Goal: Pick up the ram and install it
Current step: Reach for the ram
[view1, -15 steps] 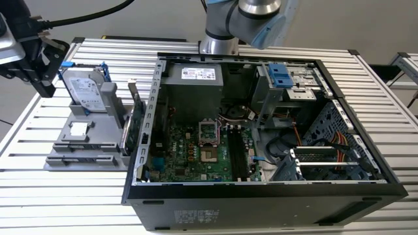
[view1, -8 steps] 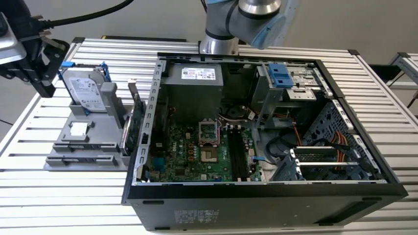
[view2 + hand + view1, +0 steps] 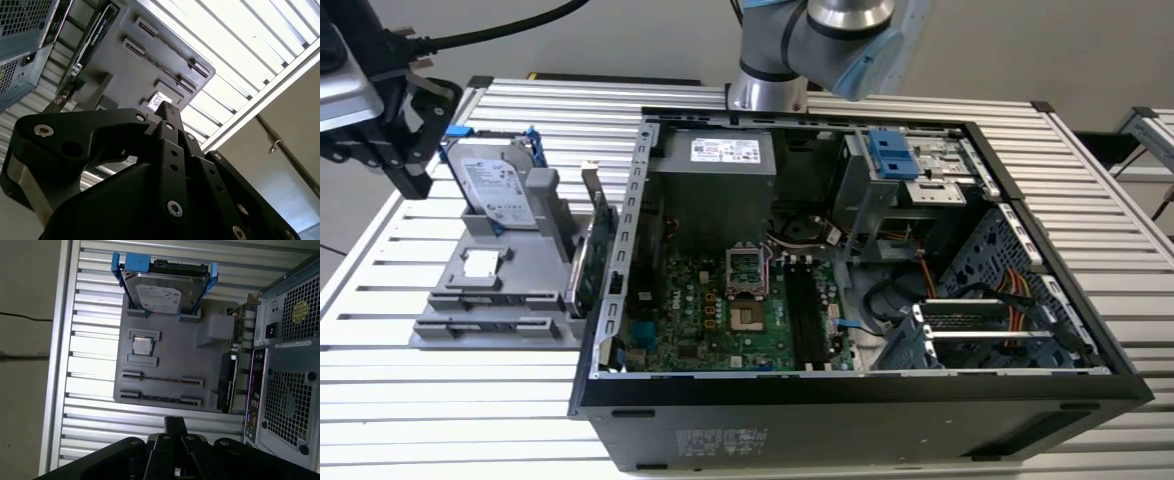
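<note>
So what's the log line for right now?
gripper: near holder | ram: in holder, untouched | case: open

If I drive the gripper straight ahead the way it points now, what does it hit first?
Most likely the grey parts holder, near the slots where the ram seems to lie. Nothing shows between it and the gripper, though depth is unclear.

The tabletop (image 3: 440,400) is made of long silver metal slats with dark gaps between them, and bright light reflects from it. At the exterior view's right stands a second slatted table (image 3: 1150,135), apart from the first. The floor (image 3: 1067,50) is plain grey; in the first wrist view a thin dark line (image 3: 25,316) crosses it
</note>
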